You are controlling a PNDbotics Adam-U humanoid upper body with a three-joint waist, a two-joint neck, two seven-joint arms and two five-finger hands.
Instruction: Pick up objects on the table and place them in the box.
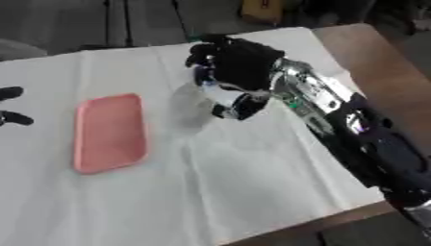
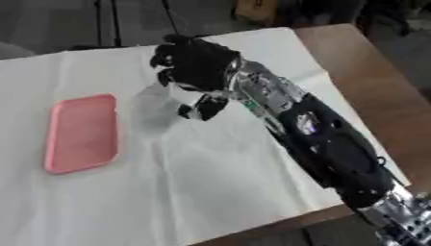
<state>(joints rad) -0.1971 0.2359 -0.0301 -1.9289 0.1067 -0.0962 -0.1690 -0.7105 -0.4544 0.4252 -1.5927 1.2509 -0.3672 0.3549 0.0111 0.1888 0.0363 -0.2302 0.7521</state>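
Right hand [image 1: 232, 65] hangs over the white cloth [image 1: 252, 192] at upper center of frame, fingers curled in, thumb tucked below; whether it pinches anything, can't tell (a pale patch shows under the palm). Pink tray [image 1: 109, 132] lies flat at mid-left, well apart from it. Left hand [image 1: 13, 105] only peeks in at far left edge; fingers unclear.

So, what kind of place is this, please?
Probably a lab or workshop test bench, not a home: a wooden table under a creased white sheet, one pink tray, the robot's right hand above, and grey floor behind.
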